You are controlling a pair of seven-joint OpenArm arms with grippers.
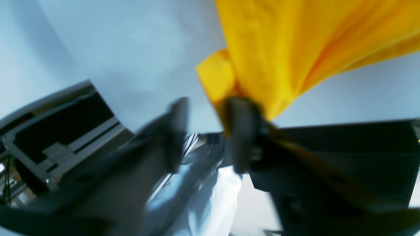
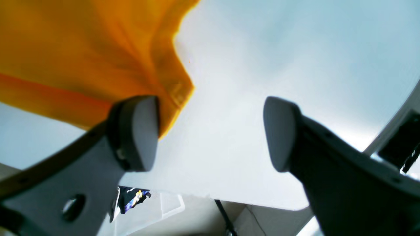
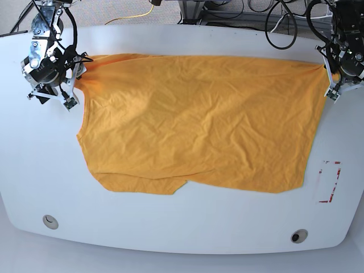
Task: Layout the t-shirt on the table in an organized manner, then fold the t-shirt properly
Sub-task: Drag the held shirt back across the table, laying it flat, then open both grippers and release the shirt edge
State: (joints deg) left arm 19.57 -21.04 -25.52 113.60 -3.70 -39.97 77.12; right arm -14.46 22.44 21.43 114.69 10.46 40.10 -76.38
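So the t-shirt (image 3: pixel 199 122) lies spread wide across the tabletop (image 3: pixel 34 170), rumpled, nearer its far edge, with the right pincer (image 2: pixel 210 134) clearly released beside one far corner and the left pincer (image 1: pixel 205 131) parted too, cloth touching one finger.

The orange-yellow soft cloth t-shirt (image 3: pixel 199 119) looked matt and finely creased all over, its knit weave faintly visible in the left wrist view. The large white desk (image 3: pixel 170 227) had a smooth, slightly glossy hard surface. The right gripper (image 2: pixel 210 134) had grey matt fingers (image 2: pixel 137 131) with smooth pads, seemingly plastic.
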